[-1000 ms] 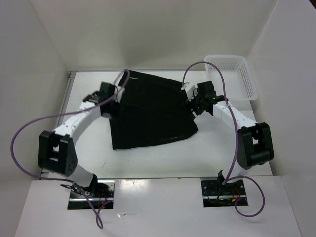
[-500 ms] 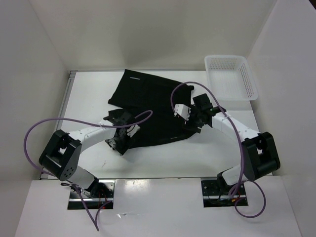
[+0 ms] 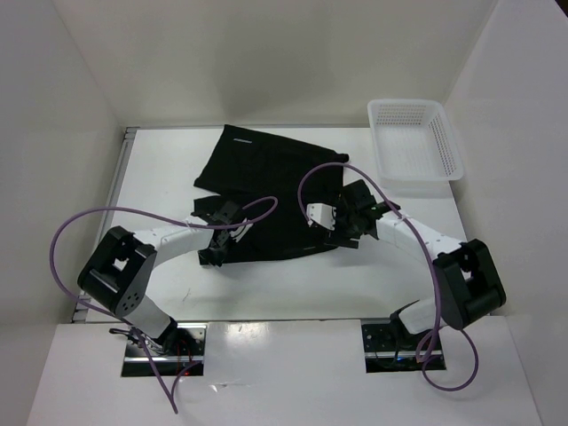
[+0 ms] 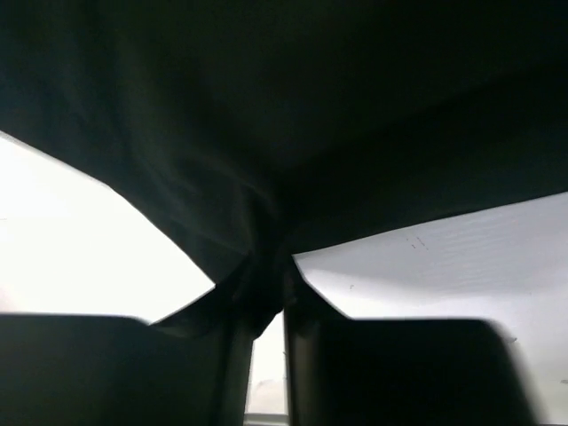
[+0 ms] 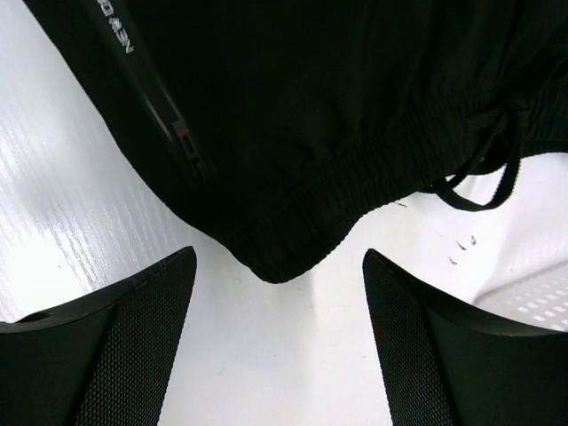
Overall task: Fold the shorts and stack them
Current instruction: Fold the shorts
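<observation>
The black shorts (image 3: 266,177) lie spread over the middle of the white table. My left gripper (image 3: 216,251) sits at their near-left corner. In the left wrist view its fingers (image 4: 213,373) stand almost together, and a fold of the shorts (image 4: 293,115) is bunched and pinched between the tips of the left gripper (image 4: 271,311). My right gripper (image 3: 342,232) is at the near-right corner. It stands open in the right wrist view (image 5: 280,257), with the ribbed waistband corner of the shorts (image 5: 311,106) just ahead of the gap and touching neither pad.
A white mesh basket (image 3: 417,138) stands at the far right of the table, and its rim (image 5: 532,302) shows at the right wrist view's edge. A loose drawstring (image 5: 484,177) trails off the waistband. White walls close in the table on three sides.
My left arm has swung from the shorts' far-left edge to their near-left corner and closed on the fabric. The right gripper has shifted towards the near-right corner and stays open.
</observation>
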Controlling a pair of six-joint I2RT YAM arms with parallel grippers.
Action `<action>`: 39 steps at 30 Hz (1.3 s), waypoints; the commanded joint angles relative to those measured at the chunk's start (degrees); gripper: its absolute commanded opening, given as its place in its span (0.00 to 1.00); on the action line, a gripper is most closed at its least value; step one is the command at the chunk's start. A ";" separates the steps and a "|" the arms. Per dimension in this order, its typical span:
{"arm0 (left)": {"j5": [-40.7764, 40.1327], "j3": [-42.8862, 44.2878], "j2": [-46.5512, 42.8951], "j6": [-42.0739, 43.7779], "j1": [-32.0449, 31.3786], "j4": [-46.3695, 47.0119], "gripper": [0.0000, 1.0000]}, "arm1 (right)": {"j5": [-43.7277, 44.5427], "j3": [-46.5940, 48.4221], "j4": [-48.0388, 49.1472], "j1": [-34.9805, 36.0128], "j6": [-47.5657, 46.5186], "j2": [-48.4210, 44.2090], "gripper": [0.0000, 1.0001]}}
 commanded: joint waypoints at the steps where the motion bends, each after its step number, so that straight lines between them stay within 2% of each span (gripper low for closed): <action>1: 2.31 -0.39 1.85 0.21 0.09 -1.09 0.16 | -0.60 -1.20 2.57 0.43 -1.85 0.75 0.81; 6: 4.52 0.66 1.85 0.21 0.09 -3.46 0.01 | -2.17 -1.83 0.92 0.43 -5.10 1.28 0.79; 10: 5.57 2.76 1.85 0.21 0.09 -4.08 0.00 | -3.94 -0.06 0.20 0.43 -6.23 1.28 0.78; 13: 5.57 4.00 2.38 0.21 0.09 -4.08 0.00 | -2.89 -2.42 2.64 1.75 -8.52 1.28 0.78; 16: 5.57 4.53 4.22 0.21 0.09 -4.08 0.00 | -0.34 -3.05 6.08 3.33 -8.53 4.96 0.71; 19: 4.87 5.06 4.22 0.21 1.40 -4.60 0.00 | 1.51 -2.35 5.48 3.33 -8.53 7.96 0.66; 25: 5.39 5.06 4.22 0.21 3.17 -4.61 0.00 | 3.26 -2.87 3.36 3.33 -10.55 7.96 0.66; 29: 5.40 5.06 4.22 0.21 3.17 -4.61 0.00 | 4.93 -4.10 5.54 3.33 -12.31 7.43 0.70; 30: 5.40 5.58 4.22 0.21 3.17 -4.61 0.00 | 5.72 -4.63 6.60 3.33 -12.31 8.04 0.68; 33: 5.40 5.58 4.22 0.21 3.17 -4.61 0.00 | 6.26 -4.02 8.02 3.33 -12.31 10.41 0.45; 34: 5.40 5.58 3.70 0.21 3.17 -4.61 0.00 | 6.26 -3.41 8.02 3.33 -12.31 10.42 0.27; 37: 4.87 6.98 3.69 0.21 3.69 -4.61 0.00 | 6.26 -2.87 8.02 3.85 -11.70 10.51 0.00; 39: 2.07 7.77 2.30 0.21 4.39 -3.65 0.00 | 4.42 0.10 6.19 3.85 -10.56 10.51 0.00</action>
